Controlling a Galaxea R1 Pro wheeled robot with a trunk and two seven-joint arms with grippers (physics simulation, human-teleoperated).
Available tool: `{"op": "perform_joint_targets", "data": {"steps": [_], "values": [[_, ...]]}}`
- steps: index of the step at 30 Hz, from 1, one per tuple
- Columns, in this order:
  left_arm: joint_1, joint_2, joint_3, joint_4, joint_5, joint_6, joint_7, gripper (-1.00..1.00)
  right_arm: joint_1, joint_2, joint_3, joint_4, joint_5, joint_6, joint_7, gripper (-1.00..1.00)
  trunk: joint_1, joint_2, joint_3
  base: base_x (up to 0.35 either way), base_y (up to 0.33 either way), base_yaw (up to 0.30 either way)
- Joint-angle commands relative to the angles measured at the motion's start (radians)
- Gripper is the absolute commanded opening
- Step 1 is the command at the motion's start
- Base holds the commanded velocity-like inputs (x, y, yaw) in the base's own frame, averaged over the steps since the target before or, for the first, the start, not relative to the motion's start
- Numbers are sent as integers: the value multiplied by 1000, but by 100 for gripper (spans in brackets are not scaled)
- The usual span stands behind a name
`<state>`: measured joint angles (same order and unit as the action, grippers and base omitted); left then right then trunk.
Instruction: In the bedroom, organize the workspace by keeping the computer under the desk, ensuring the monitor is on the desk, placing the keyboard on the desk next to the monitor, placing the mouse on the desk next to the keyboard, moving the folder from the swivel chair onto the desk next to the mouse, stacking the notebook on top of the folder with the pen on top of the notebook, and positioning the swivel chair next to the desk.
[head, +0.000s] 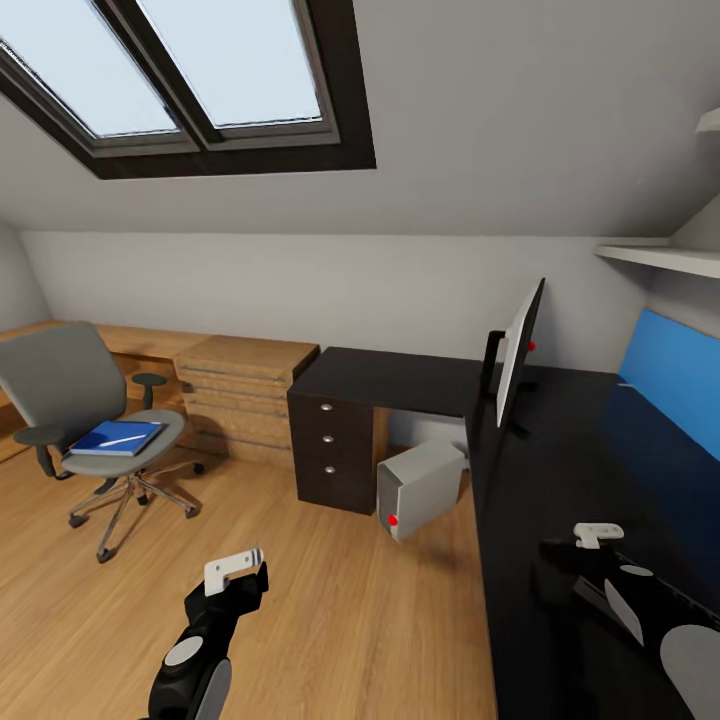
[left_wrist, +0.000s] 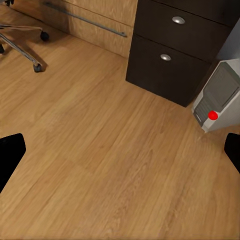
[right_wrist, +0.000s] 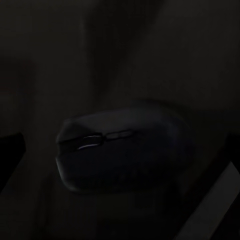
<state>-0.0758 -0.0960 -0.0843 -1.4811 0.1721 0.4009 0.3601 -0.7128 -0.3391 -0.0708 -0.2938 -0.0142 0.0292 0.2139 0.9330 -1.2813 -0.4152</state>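
The left pincer (head: 236, 572) hung low over the wooden floor (head: 330, 620), spread wide with nothing in it. The right pincer (head: 598, 535) was over the black surface (head: 560, 470), and the mouse (right_wrist: 122, 157) sat right between its fingers (too dark to tell if they touched it or how wide they stood).

A little farther off, the computer (head: 420, 488) stood upright on the floor under the surface, just beside the black drawers (head: 330, 450). The monitor (head: 520, 350) stood on the surface, seen from its edge. The blue back panel (head: 675, 375) ran along the far side.

Well apart, the swivel chair (head: 70, 400) stood on the floor. The blue folder (head: 115, 438) lay on its seat with the white pen (head: 122, 438) on top. A wooden drawer chest (head: 245, 395) stood by the wall.
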Motion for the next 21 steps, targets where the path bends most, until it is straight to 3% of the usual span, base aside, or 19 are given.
{"op": "perform_joint_targets", "data": {"steps": [1,21], "values": [[0,0,-2,-1,10,3,9,100,0,1,-7,-1,-1,3,7,100,0,-1,-1,46,0,0],[-1,-1,-2,4,9,2,7,100,0,1,-6,1,0,4,7,100,0,-1,-1,35,0,0]]}}
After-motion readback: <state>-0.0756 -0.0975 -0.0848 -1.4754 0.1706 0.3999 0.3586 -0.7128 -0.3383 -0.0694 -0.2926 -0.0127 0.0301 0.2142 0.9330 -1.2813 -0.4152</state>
